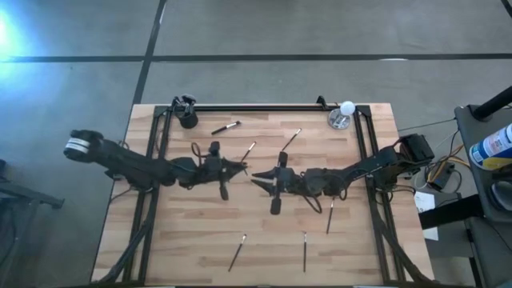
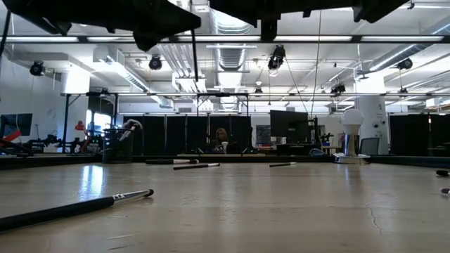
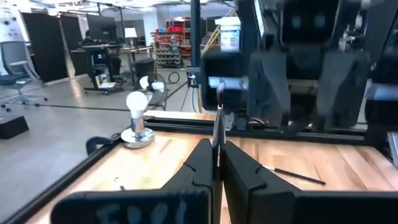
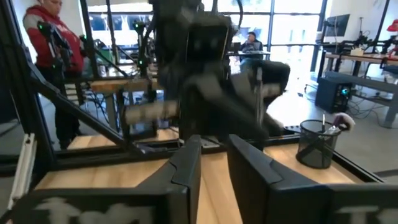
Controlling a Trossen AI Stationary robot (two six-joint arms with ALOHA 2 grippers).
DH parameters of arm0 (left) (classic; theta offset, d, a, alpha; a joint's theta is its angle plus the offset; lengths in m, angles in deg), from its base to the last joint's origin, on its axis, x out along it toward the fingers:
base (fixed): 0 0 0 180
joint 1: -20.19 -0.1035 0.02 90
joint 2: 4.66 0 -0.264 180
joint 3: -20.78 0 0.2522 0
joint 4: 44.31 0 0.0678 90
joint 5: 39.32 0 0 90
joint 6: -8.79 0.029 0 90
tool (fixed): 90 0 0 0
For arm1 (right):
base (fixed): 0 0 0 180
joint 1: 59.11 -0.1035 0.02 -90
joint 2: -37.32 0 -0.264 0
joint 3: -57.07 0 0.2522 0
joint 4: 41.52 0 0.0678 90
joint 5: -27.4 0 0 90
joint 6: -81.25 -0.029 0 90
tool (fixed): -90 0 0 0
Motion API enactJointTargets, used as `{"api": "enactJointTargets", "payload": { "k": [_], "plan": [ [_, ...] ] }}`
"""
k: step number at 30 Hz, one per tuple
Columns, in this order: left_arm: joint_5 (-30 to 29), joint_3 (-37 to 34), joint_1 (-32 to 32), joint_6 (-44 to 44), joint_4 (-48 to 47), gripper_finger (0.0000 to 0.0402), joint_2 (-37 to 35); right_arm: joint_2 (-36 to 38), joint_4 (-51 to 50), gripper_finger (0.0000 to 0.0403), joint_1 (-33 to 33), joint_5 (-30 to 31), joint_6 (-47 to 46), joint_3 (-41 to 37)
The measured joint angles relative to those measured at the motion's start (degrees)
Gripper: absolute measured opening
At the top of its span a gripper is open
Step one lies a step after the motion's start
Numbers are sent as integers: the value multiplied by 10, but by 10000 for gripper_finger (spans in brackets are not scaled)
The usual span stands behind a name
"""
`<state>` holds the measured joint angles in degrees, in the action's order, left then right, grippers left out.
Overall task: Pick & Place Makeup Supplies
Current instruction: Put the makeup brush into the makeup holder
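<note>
Brush (image 2: 77, 206) foremost; left claw (image 3: 217, 163) pinches another (upright), right claw (image 4: 214, 163) narrowly parted.

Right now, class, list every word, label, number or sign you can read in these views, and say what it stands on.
No text here is readable.
Pale marks on the left tool's base: blurred.
Pale marks on the right tool's base: blurred.
Blue label on the bottle: too small.
White marks on the makeup brush: too small.
</note>
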<state>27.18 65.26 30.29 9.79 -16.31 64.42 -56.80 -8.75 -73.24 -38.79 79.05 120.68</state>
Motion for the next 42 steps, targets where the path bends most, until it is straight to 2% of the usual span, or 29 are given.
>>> {"api": "enactJointTargets", "payload": {
  "k": [4, 7, 9, 12, 15, 19, 24, 29, 36, 42],
  "plan": [
    [-4, 0, -29, -11, -50, 12, -45, 0, 0, 83, 0, 0, 5, -15],
    [-5, 0, -74, -12, -74, 12, -57, 0, 0, 66, 2, 0, 4, -31],
    [8, 0, -116, -18, -76, 12, -57, 0, 7, 49, 4, 0, 6, -44],
    [59, 0, -195, -26, -80, 12, -52, 0, 23, 21, 9, -2, 11, -62],
    [87, 0, -278, -39, -88, 12, -51, 2, 25, 10, 17, -3, 15, -77],
    [92, -1, -372, -32, -121, 12, -61, 8, 34, 9, 28, -3, 15, -100],
    [83, -3, -456, -21, -171, 12, -85, 23, 40, 8, 35, -3, 18, -125],
    [60, -38, -489, -19, -145, 12, -118, 32, 77, 8, 37, -3, 19, -148],
    [17, -113, -515, 13, -26, 12, -132, 32, 87, 8, 37, -3, 24, -154],
    [3, -121, -549, 26, -8, 12, -133, 32, 87, 8, 37, -3, 31, -154]
  ]
}}
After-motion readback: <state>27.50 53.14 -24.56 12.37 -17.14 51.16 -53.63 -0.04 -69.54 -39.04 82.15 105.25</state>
